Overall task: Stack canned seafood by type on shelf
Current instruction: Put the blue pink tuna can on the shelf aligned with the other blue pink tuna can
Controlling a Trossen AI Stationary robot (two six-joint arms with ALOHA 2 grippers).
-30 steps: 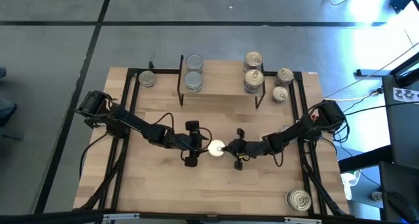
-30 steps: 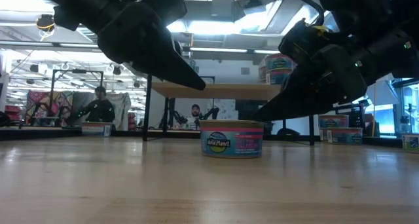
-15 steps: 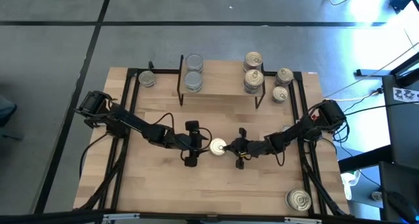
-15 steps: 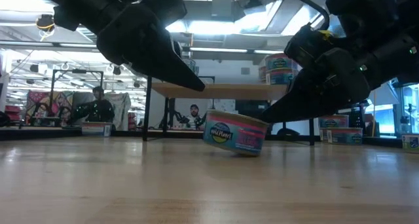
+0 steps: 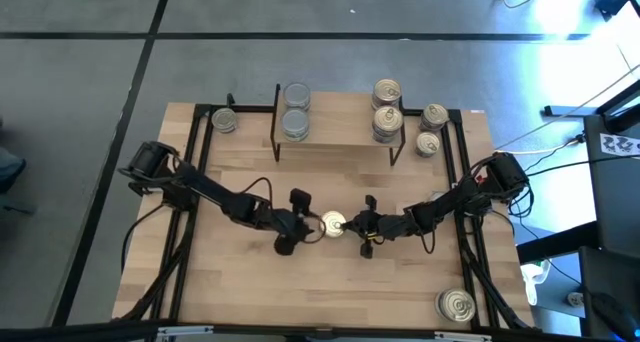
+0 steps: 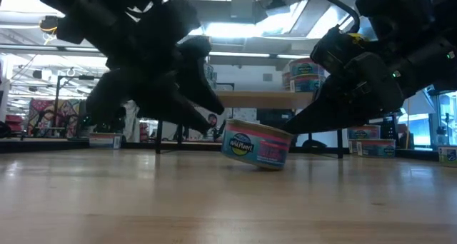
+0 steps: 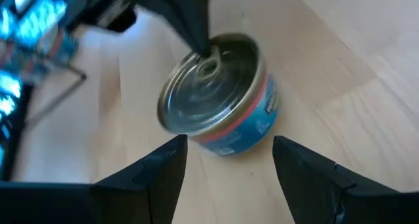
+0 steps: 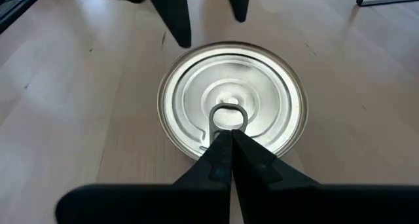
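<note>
One tin of canned seafood (image 5: 332, 223), with a silver pull-ring lid and a pink-and-blue label (image 6: 257, 144), stands tilted at the middle of the table. My right gripper (image 8: 222, 135) is shut, its tips on the lid. My left gripper (image 7: 229, 140) is open on the tin's left. Its fingers stand short of the tin without touching it. The shelf (image 5: 340, 117) at the far edge carries silver-lidded tins (image 5: 296, 109) on its left and gold-lidded tins (image 5: 387, 107) on its right. My right gripper rests its shut fingertips (image 8: 224, 140) on the tin's lid at the pull ring (image 8: 226, 116), slanting down from the table's right. Whether they catch under the ring, I cannot tell. The tin is tilted: its right bottom edge (image 6: 284, 165) is on the table and its left side is raised.
Loose tins lie at the far left (image 5: 225, 120), beside the shelf's right leg (image 5: 431, 129) and at the near right corner (image 5: 457, 304). Black frame rails run along both table sides. People show in the room beyond the table.
The tin has tipped: its left side has risen off the table while its right bottom edge has stayed down. My left gripper has rolled about its own axis, staying open short of the tin.
</note>
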